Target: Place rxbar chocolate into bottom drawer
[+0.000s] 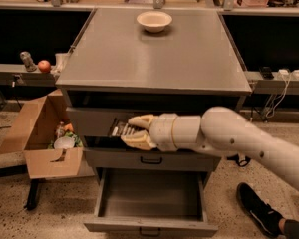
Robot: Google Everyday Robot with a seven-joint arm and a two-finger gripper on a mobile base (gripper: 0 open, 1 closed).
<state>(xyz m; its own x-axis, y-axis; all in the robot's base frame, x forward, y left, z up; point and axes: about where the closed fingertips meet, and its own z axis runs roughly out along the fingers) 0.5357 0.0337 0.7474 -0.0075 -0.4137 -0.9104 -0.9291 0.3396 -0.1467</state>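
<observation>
Camera view: where is the gripper (127,129)?
- Hanging in front of the cabinet, level with the top drawer (89,121) front, on a pale arm (239,138) that runs out of the picture at the right.

And the rxbar chocolate (117,129)?
- Clamped between the two fingers (140,119), one above and one below. Only its left end shows, dark with pale lettering I cannot read. The rest is hidden behind the fingers.

The bottom drawer (149,195)?
- Pulled out, directly below the bar and well apart from it. Its floor is bare, and its handle is cut off by the lower edge.

What else is covered?
- The arm hides part of the top drawer front. A cream bowl (154,20) sits far back on the table (149,59). The contents of a cardboard box (37,138) on the left are hard to make out. A dark shoe (256,208) is cut off at lower right.
</observation>
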